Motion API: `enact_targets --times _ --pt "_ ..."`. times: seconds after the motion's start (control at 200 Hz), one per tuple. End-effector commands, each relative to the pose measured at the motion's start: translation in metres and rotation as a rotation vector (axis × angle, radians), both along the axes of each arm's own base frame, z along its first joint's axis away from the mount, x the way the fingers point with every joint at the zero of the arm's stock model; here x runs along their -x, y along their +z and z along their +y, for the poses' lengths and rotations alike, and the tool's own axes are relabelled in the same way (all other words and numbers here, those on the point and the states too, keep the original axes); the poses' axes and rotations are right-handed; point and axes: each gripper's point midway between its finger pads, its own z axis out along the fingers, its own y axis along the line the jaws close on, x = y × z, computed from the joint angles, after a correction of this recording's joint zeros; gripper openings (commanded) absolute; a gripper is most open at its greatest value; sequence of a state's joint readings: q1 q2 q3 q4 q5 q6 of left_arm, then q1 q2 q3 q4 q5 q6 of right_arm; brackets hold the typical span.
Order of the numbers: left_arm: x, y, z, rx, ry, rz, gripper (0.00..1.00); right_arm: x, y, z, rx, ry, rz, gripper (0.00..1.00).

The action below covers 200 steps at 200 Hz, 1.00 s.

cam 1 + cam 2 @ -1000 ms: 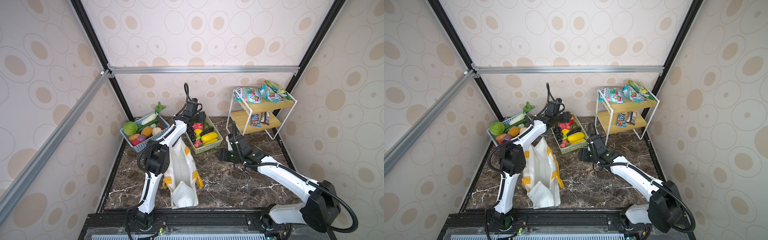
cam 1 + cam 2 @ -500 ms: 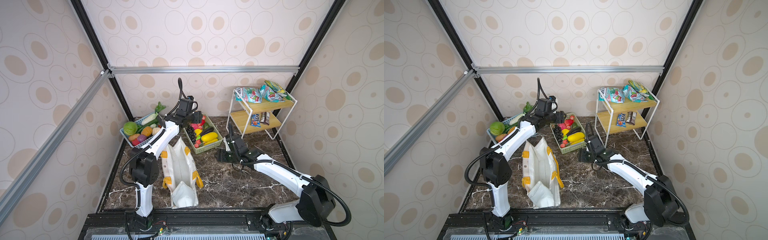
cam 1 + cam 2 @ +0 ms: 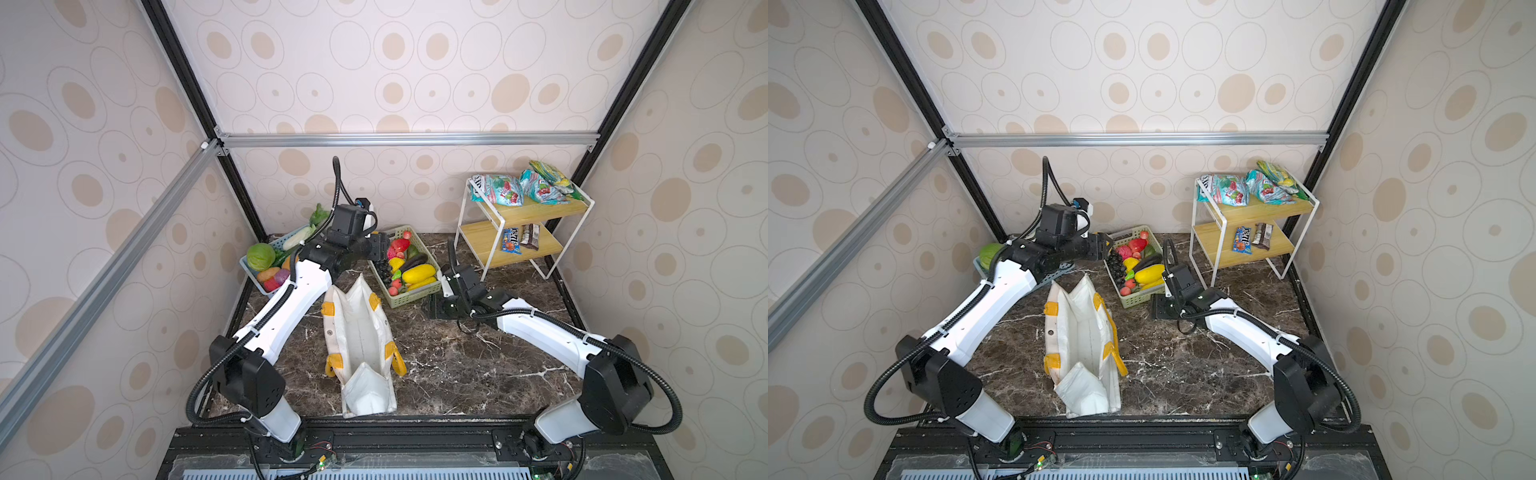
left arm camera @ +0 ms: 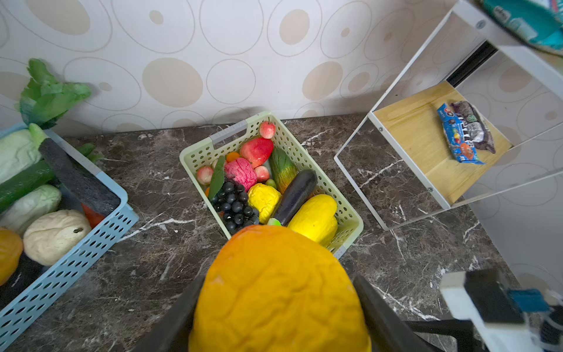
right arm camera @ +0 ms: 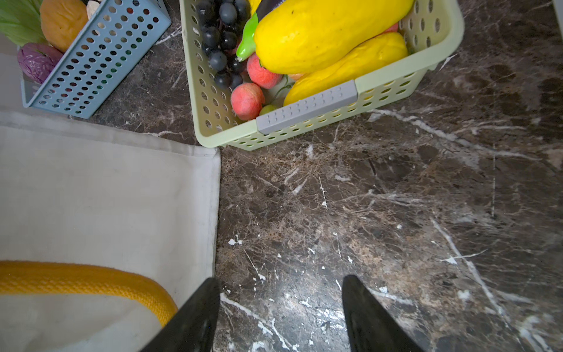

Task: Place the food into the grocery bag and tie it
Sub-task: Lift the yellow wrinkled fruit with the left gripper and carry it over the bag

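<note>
The orange (image 4: 280,289) is clamped in the left fingers (image 4: 377,307) above the table (image 3: 457,365), near the green basket (image 3: 415,297). The right fingers (image 5: 198,314) are apart, empty, beside the bag (image 3: 359,332). The orange should be carried over the open bag mouth, lowered inside, then released.

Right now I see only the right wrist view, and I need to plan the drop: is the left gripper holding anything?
Observer: Yes, the left gripper is shut on an orange fruit.
Operator: Is it over the bag?
Observer: No. In a top view it is past the bag's far end, by the green basket.
Operator: Is the bag's mouth open?
Observer: Yes, open upward; I see no food inside.
</note>
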State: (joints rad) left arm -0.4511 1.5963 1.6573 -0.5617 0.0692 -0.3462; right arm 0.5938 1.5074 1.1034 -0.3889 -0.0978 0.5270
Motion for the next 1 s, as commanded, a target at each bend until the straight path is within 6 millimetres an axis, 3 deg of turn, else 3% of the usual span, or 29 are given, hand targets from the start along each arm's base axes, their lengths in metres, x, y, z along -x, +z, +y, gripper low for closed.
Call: enact_targets --times 0.0,0.525,0.765,0.995 --pt "0.024 -0.003 0.008 -0.052 -0.033 0.044 0.67 -0.001 0.0 0.001 0.019 0.018 0.006 0.67" --pt "0.097 -0.02 0.028 -0.13 -0.112 0.194 0.66 -0.009 -0.012 0.008 0.048 0.039 0.034 0.67" --pt "0.118 -0.027 0.042 -0.138 -0.085 0.201 0.66 -0.012 -0.015 0.015 0.04 0.061 0.055 0.67" --pt "0.144 -0.051 0.043 -0.138 -0.108 0.254 0.65 -0.013 -0.019 0.017 0.053 0.081 0.067 0.67"
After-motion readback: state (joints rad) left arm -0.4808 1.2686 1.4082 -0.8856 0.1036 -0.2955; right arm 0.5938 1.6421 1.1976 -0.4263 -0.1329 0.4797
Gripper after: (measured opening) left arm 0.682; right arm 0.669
